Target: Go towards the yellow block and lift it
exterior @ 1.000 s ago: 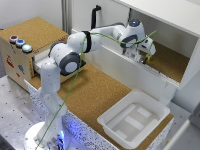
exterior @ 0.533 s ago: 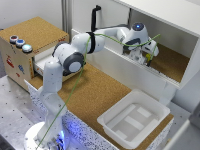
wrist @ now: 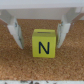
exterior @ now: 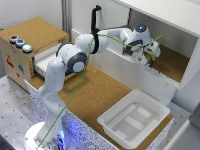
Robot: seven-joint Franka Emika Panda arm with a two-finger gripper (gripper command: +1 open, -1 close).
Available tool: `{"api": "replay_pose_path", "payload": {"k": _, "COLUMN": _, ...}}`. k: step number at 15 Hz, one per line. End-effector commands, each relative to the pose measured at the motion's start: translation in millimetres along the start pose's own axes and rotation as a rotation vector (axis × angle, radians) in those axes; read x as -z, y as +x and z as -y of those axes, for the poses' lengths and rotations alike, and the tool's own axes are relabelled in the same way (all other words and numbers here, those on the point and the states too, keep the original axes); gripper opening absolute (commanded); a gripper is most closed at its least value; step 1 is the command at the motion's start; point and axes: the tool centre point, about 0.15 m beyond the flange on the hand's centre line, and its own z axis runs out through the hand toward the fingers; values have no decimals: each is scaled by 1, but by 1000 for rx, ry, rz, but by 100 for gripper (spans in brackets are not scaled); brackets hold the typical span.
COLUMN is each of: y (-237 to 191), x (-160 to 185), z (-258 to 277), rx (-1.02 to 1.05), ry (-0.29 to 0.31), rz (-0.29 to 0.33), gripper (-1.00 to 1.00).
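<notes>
— Reaching is as good as finished, I judge: my white Panda arm (exterior: 75,57) stretches into the white-walled, cork-floored compartment (exterior: 172,62) at the upper right of the exterior frame, and its white two-fingered gripper (exterior: 145,55) hangs low there.

— And the block?

— I can just pick it out in the exterior view; it's a small yellow patch between the gripper fingers. In the wrist view the small bright yellow cube (wrist: 44,43), with a dark letter N on the face toward the camera, sits on the brown cork floor (wrist: 20,62) at the centre of the frame, between the two pale fingers (wrist: 63,34).

— Are you gripping it?

— No. I see the jaws spread wide, with a gap of cork showing on each side of the cube. It looks flat on the floor, not raised.

— So what's left?

— By my reckoning, closing on it and the whole lift. The approach is done; the grasp isn't.
</notes>
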Motion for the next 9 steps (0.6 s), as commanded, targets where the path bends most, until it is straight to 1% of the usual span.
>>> {"api": "replay_pose_path", "payload": {"k": 1, "y": 15, "x": -1, "z": -5, "rx": 38, "ry": 0, "rz": 40, "gripper": -100}}
{"api": "replay_pose_path", "payload": {"k": 2, "y": 11, "x": 8, "z": -5, "rx": 26, "ry": -5, "rz": 34, "gripper": -100}}
{"api": "replay_pose_path", "payload": {"k": 4, "y": 5, "x": 31, "z": -6, "rx": -7, "ry": 4, "rz": 15, "gripper": -100}}
{"api": "replay_pose_path", "payload": {"k": 5, "y": 4, "x": 45, "z": -8, "rx": -24, "ry": 25, "rz": -1, "gripper": -100}}
{"api": "replay_pose_path", "payload": {"k": 7, "y": -2, "x": 73, "z": -10, "rx": -17, "ry": 42, "rz": -25, "gripper": -100}}
{"api": "replay_pose_path", "payload": {"k": 9, "y": -15, "x": 85, "z": -10, "rx": -7, "ry": 61, "rz": -4, "gripper": -100}}
